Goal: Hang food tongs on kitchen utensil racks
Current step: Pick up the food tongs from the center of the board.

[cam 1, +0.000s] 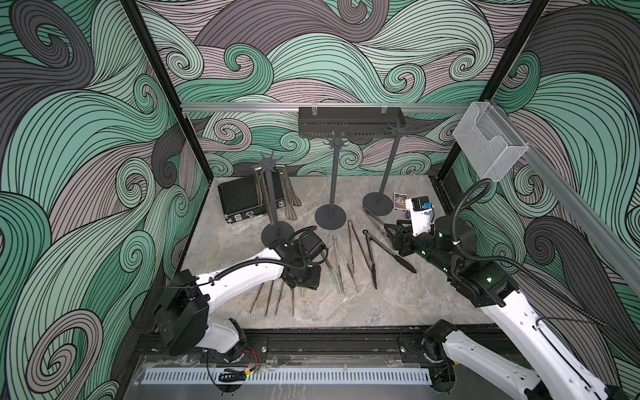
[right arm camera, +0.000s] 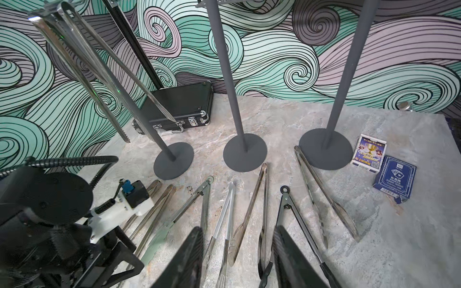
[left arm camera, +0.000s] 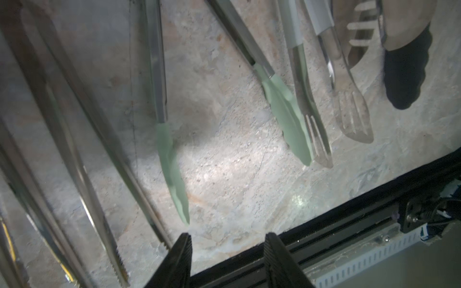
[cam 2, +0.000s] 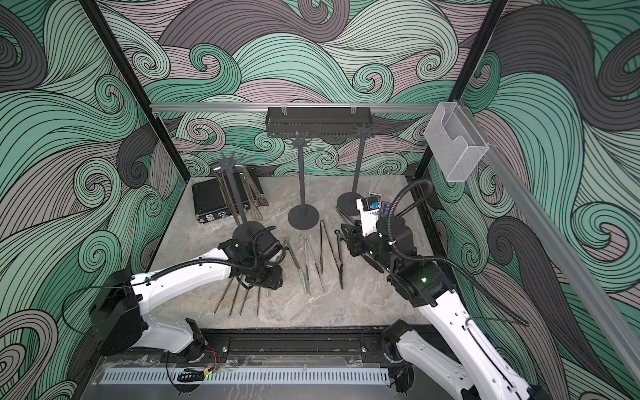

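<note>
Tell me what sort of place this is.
Probably a robot lab cell staged as a kitchen: swirl-printed wall panels on an aluminium frame, robot arms mounted on a front rail, food tongs laid out on a stone-look table.

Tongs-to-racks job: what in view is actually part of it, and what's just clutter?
Job:
- loose tongs on the table
- hung tongs
- left rack, middle rack, right rack

Lying about:
- case
- colourful card pack, blue card pack
- shelf
- basket
</note>
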Controlling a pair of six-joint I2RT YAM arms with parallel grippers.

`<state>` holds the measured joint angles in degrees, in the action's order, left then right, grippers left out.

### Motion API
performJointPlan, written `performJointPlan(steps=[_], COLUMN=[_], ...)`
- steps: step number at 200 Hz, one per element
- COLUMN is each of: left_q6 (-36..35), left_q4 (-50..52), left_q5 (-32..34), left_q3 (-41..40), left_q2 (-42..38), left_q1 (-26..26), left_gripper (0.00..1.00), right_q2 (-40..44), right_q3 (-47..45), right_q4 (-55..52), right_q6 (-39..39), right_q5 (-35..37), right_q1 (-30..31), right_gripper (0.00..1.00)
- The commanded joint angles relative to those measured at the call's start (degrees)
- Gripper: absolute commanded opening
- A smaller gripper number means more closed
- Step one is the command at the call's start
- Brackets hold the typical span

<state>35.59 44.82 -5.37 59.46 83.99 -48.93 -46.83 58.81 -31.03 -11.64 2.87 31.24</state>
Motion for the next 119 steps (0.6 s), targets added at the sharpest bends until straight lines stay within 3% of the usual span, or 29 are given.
performJointPlan(steps=[1, 76, 119], left_q6=[0.89, 8.98, 10.41], left_q4=[-4.09, 0.36, -1.56], left_q5=[0.73, 5.87, 8.97], left_q3=[6.16, 16.42, 17.17], left_q2=[4.31, 18.46, 21.05], left_q1=[-0.82, -0.97, -0.89], left_gripper=[0.48, 0.52, 0.52], right_q2=[0.93, 2.56, 2.8], right_q3=[-0.93, -2.23, -2.95], right_q4=[-1.59, -2.46, -2.4], right_q6=[-1.36, 0.3, 1.17], right_q5=[1.61, 0.61, -0.93], right_q1=[-0.89, -3.28, -5.03], right_gripper=[0.48, 0.53, 0.55])
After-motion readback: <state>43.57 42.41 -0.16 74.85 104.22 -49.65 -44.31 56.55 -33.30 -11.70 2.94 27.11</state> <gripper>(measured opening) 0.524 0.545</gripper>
